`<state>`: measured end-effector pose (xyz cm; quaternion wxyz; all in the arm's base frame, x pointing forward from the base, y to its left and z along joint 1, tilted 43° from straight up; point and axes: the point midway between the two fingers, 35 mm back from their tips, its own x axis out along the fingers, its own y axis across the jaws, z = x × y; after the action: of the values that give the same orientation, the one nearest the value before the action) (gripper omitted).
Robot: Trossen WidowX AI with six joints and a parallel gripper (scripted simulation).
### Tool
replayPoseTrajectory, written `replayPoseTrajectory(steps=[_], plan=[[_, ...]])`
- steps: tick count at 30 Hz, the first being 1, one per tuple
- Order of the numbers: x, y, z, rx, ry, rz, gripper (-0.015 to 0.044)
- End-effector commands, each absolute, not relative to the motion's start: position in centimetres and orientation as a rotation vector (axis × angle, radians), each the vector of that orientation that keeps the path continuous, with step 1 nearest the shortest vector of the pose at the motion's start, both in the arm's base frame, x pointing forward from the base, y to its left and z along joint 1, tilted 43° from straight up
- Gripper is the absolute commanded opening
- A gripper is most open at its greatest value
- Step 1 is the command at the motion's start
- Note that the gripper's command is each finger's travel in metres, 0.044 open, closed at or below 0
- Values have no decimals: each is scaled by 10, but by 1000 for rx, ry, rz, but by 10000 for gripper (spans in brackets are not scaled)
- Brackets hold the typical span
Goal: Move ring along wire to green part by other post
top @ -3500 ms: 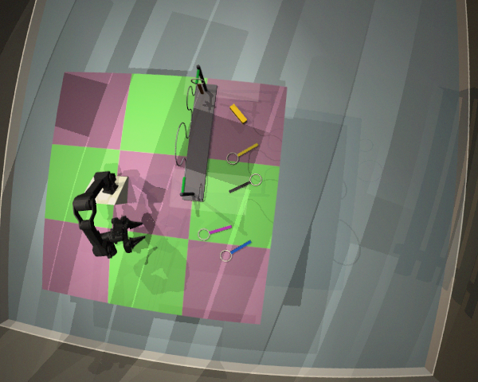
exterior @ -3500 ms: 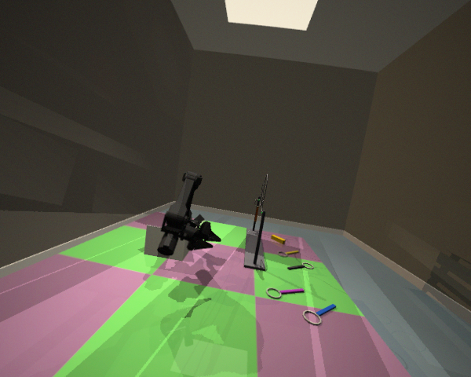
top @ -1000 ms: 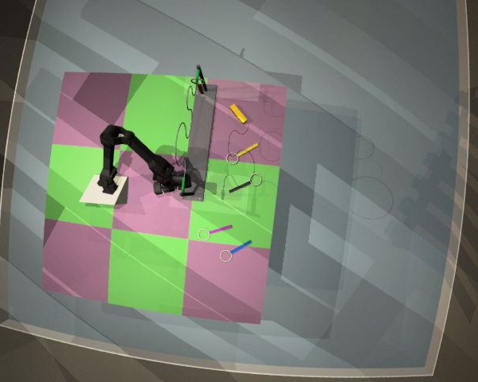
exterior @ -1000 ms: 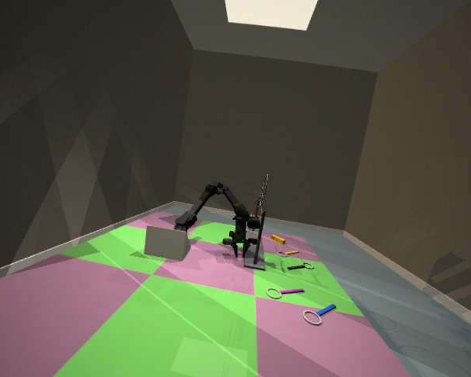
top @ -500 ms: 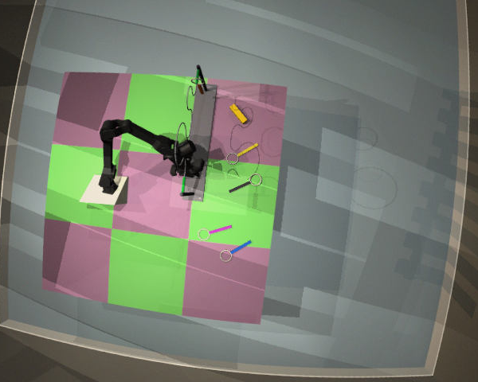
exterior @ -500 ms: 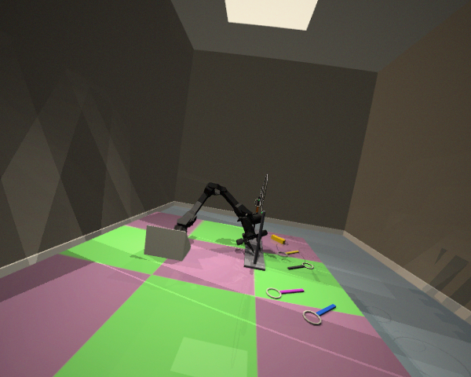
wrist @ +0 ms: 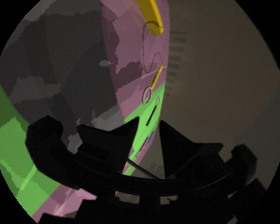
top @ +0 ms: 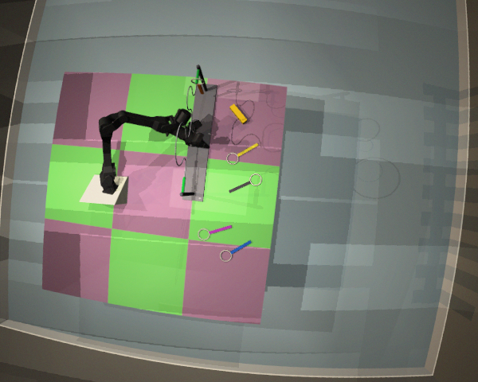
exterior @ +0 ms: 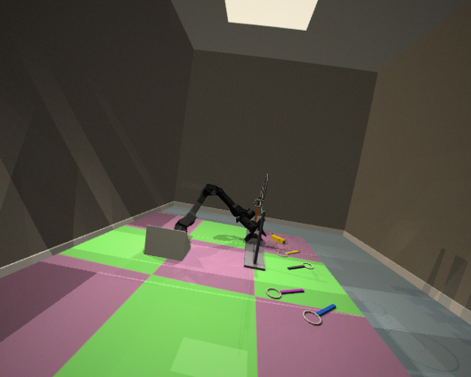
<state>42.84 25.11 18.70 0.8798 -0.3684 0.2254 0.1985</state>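
black arm's gripper (top: 201,138) (fingers partly apart, holding nothing) over the grey base plate (top: 197,164); orange-handled ring (top: 197,83) at 12 o'clock.

We cannot make out the orange handle (top: 199,88) clearly from the top view; it is tiny beside the far post (top: 201,78). In the wrist view the gripper (wrist: 149,149) is dark, and the picture's round edge cuts off its lower body.
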Motion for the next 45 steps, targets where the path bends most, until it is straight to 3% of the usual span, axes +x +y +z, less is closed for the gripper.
replayPoseTrajectory(steps=[1, 11, 25, 34, 40, 45], plan=[[424, 272, 220, -587, 397, 311, 160], [380, 336, 294, -29, 208, 148, 160], [254, 424, 351, 772, 62, 113, 160], [254, 424, 353, 782, 61, 113, 160], [300, 400, 384, 781, 57, 115, 160], [306, 396, 388, 781, 56, 115, 160]])
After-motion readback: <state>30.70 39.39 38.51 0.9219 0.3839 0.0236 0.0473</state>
